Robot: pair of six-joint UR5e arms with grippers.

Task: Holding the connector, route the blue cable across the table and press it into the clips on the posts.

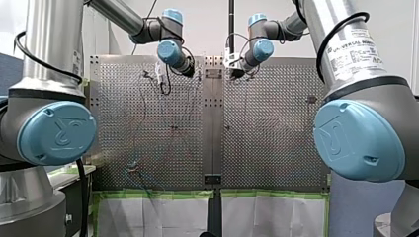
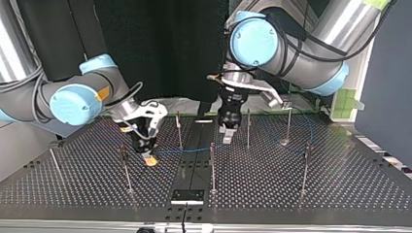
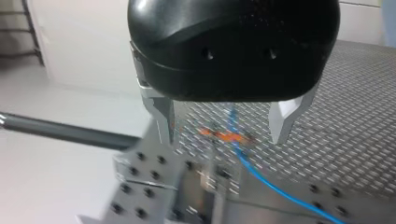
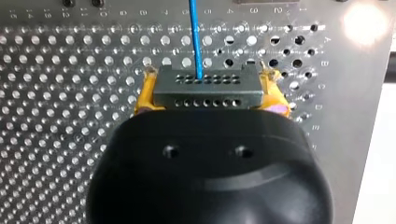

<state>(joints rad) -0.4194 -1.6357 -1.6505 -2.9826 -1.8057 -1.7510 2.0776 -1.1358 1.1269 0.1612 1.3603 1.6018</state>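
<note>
My right gripper is pinching the grey connector between its yellow-padded fingers, with the blue cable running straight ahead over the perforated desk. My left gripper is hovering with fingers spread, the cable passing below them. Routing seems to be in hand; the next move is calling for lowering the cable onto 1 of the posts. The clips are proving too small to make out, and I cannot tell whether any is holding the cable.
</note>
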